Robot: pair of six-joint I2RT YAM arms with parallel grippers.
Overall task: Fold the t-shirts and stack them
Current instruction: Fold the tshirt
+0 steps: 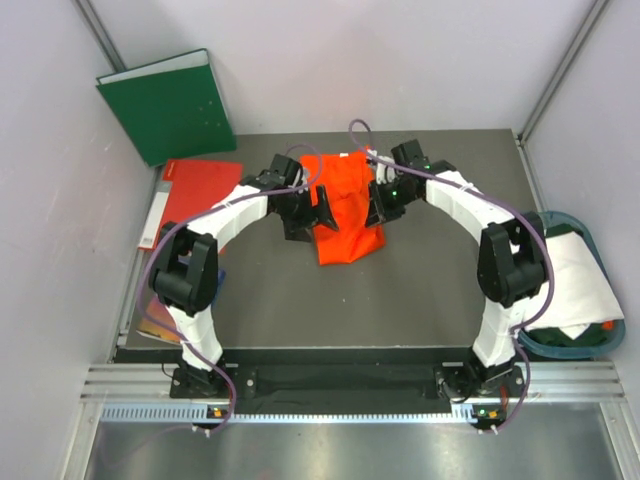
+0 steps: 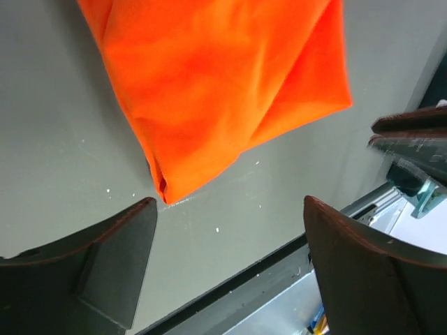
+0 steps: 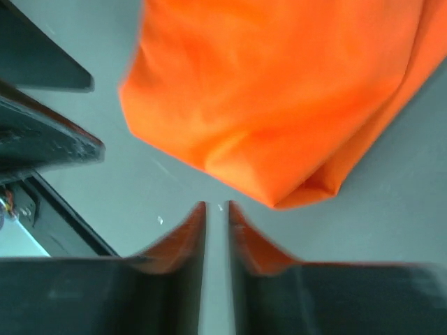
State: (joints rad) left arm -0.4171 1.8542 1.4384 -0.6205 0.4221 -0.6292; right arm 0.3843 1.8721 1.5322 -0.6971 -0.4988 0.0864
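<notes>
Now, layout: a dark grey table point(image 1: 400, 290) with both arms bent inward toward its middle, seen from overhead.
Orange shirt: the plain bright orange cloth t-shirt point(image 1: 345, 215) lies folded into a tall narrow packet at the table's centre, a little toward 12 o'clock; its end toward 6 o'clock is slightly skewed.
White shirt: the plain white cloth t-shirt point(image 1: 575, 280) is draped over a dark teal round basket point(image 1: 570, 348) at about 4 o'clock, off the table's edge and well apart from the orange one.
Left gripper: the left gripper point(image 1: 312, 218) sits at the orange packet's 9 o'clock side, just beside the cloth.
Left fingers: spread wide with only bare table between them point(image 2: 230, 206); the packet's folded corner point(image 2: 223, 91) lies just beyond the tips, apart from them.
Right gripper: the right gripper point(image 1: 378, 208) sits at the packet's 3 o'clock side, facing the left one across the cloth.
Right fingers: drawn together to a thin slit point(image 3: 216, 206), nothing caught in it; the orange fold point(image 3: 279, 91) lies just past the tips, and whether it touches them I cannot tell.
Green binder: a green rigid ring binder point(image 1: 170, 105) lies tilted at 10 o'clock, beyond the table's corner.
Red folder: a flat red folder point(image 1: 200, 185) lies at 9 o'clock on the table's edge, partly under the left arm.
</notes>
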